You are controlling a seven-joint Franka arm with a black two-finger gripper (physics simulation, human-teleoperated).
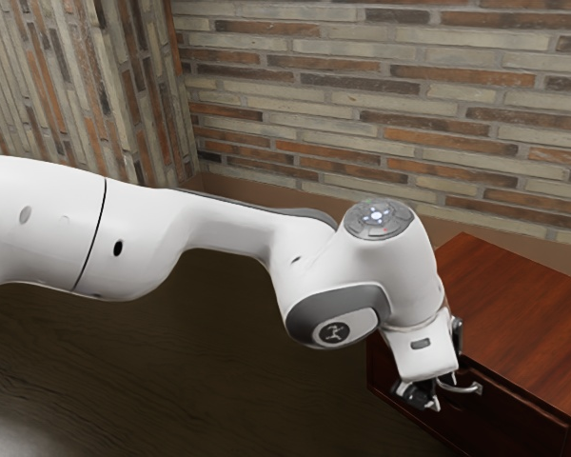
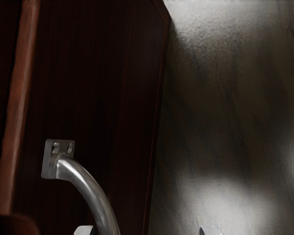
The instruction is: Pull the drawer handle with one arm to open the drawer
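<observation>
step: grasp | gripper [image 1: 421, 395] fingers spread, nothing pinched | handle [image 1: 466, 387] at its 8 o'clock | advice: straddle it squarely, close, pull straight

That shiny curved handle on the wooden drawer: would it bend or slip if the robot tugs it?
The handle looks like a solid metal bar, so probably stiff, not bendy. Its polished, rounded surface may be slippery. A bracket fixes it to the drawer front, so a tug should likely move the drawer rather than the handle alone.
</observation>
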